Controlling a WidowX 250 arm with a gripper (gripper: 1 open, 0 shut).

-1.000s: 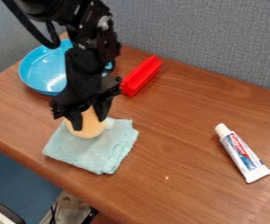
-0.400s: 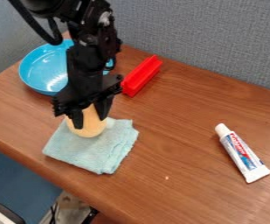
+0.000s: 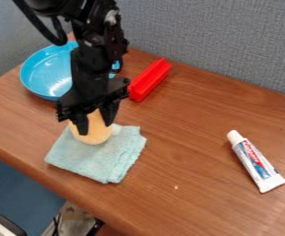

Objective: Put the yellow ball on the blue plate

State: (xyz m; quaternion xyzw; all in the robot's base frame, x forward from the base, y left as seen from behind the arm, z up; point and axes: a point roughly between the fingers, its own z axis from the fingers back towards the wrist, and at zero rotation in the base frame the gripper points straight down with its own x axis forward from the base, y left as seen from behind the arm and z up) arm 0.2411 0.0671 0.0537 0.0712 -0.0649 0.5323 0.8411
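Cloth (image 3: 99, 153), near front edge of desk (image 3: 194, 115): carries ball (image 3: 95, 130), claw (image 3: 90, 118) clamped on it. Plate (image 3: 40, 74), far left corner, empty. Risk: smooth ball slipping free on lift, or cloth dragging along.

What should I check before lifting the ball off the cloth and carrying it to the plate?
1. Grip: gripper shut on the yellow ball - ok.
2. Ball position: sitting on the pale teal cloth, not yet lifted - ok.
3. Cloth caught by the fingers: contact point hidden - cannot tell.
4. Blue plate empty: visible part looks clear, the arm hides its right side - cannot tell.
5. Path to the plate: red block and toothpaste tube lie to the other side - ok.
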